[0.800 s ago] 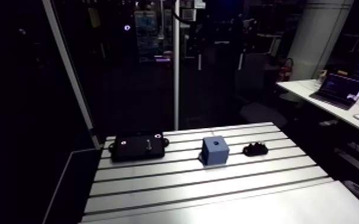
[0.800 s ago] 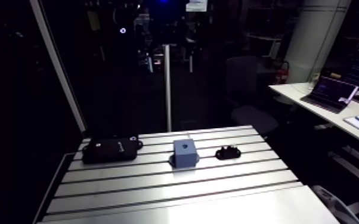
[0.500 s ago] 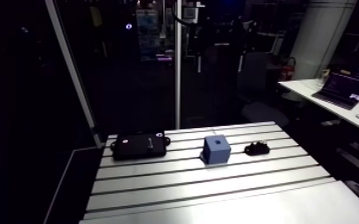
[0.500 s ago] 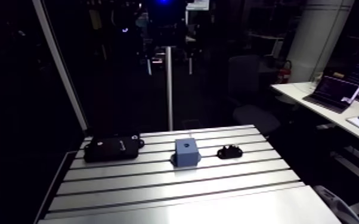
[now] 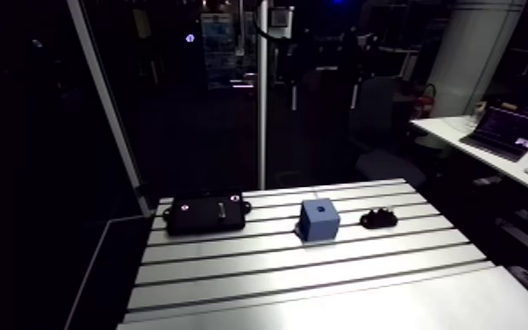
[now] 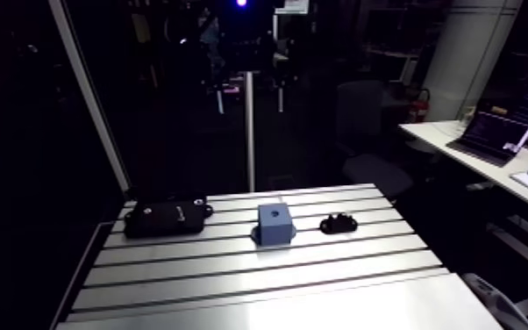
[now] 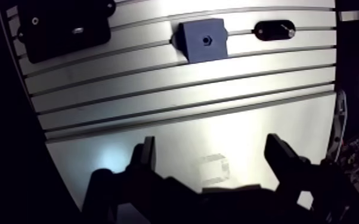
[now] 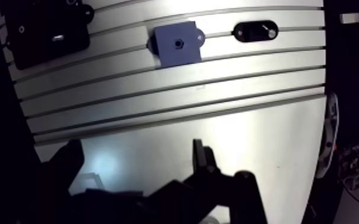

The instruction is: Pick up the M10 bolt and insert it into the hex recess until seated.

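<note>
The place is a robotics laboratory or a test workshop. The work surface is a slotted aluminium table (image 5: 320, 272) with long parallel grooves, of the kind found on machine benches. On it, purpose-made parts sit in one row, apart from each other: a black fixture plate (image 5: 203, 214), a blue block (image 5: 318, 220) with a hex recess (image 7: 206, 40) in its top face, and a small black holder (image 5: 379, 218). In the wrist view the two dark fingers of a robot gripper (image 7: 212, 143) stand wide apart above the bare metal, with nothing between them. The room around the table is dim
</note>
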